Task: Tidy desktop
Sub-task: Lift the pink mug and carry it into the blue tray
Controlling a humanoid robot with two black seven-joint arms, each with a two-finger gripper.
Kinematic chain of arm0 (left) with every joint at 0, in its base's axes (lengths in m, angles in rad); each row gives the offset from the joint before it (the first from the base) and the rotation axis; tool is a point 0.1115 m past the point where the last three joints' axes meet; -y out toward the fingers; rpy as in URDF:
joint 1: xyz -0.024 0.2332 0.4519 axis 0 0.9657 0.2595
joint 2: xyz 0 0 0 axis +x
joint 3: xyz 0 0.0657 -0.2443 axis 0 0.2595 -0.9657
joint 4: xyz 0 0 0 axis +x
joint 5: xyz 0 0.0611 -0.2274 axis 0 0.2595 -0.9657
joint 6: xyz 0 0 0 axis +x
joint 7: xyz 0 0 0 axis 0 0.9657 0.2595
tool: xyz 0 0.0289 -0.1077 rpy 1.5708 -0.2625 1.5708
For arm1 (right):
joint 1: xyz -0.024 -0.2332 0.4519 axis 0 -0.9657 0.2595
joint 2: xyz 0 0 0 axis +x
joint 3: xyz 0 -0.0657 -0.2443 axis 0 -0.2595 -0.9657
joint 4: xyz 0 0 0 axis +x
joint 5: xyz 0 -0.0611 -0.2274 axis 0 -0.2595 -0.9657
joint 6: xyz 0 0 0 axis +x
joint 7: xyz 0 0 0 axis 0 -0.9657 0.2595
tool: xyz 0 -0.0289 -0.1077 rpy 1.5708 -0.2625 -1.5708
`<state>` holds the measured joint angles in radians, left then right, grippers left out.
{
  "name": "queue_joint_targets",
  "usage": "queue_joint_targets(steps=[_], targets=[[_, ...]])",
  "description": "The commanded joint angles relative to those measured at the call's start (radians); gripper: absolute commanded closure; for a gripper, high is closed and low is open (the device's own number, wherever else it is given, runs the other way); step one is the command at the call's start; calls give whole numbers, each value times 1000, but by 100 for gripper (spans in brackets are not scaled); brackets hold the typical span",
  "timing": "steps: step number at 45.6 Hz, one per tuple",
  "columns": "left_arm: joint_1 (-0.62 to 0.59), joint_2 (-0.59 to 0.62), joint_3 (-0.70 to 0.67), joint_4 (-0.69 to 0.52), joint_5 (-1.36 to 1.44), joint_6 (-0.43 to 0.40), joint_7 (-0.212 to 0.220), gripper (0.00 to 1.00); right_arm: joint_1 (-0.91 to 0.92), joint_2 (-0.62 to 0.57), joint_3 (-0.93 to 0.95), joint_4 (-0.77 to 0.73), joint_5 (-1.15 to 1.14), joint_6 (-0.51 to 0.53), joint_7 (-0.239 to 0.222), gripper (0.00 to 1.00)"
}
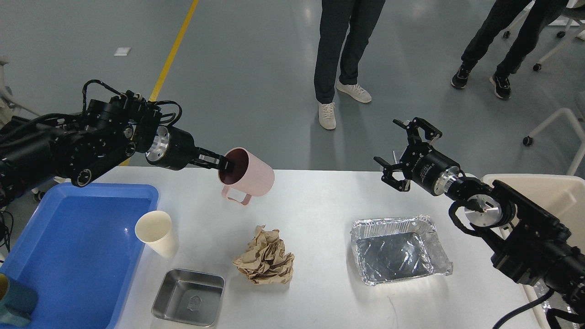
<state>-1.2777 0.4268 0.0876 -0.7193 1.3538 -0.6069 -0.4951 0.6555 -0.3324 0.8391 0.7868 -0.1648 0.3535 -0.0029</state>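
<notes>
Gripping the rim of a pale pink plastic mug with a dark inside (249,176), the left gripper (224,163) is holding it in the air above the far left part of the large white rectangular desktop (315,196), one finger inside the mouth and the other on the outer wall. The mug is lying tilted on its side, mouth facing the arm, its loop handle hanging downward. The right gripper (404,153) is hovering over the far right part of the desktop with its two fingers spread wide, holding nothing.

Sitting on the desktop are a cream paper cup (156,233), standing upright just beside a blue plastic tray (68,256) at the left edge, a small square stainless steel dish (188,297) near the front edge, a crumpled ball of brown paper (266,262) near the middle, and a crinkled rectangular aluminium foil tray (396,249) to its right. A beige bin (548,189) is showing at the right edge, behind the right arm. Two people in dark trousers are standing on the grey floor beyond the desktop, one in white shoes (336,107) and one in black shoes (480,80).
</notes>
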Motion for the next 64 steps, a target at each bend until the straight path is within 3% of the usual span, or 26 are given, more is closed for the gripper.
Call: queue_joint_targets(steps=[1,10,34,44,53,64], targets=[[-8,119,-35,-127,-8,-11,-26,96,-1,3,0,-1,-1,-1,0,0],[8,332,-123,-270,-10,-13,-33,96,3,3,-3,-1,-2,-1,0,0],[9,788,-114,-511,4,-37,-36,96,16,1,-3,-6,-12,-2,0,0],[17,895,-111,-563,174,-39,-75,96,18,1,-3,-5,-12,-2,0,0],[67,946,-112,-604,291,-21,-80,96,16,3,-3,-3,-12,-2,0,0],[188,984,-111,-618,418,61,-97,96,16,1,-2,0,-12,-1,0,0]])
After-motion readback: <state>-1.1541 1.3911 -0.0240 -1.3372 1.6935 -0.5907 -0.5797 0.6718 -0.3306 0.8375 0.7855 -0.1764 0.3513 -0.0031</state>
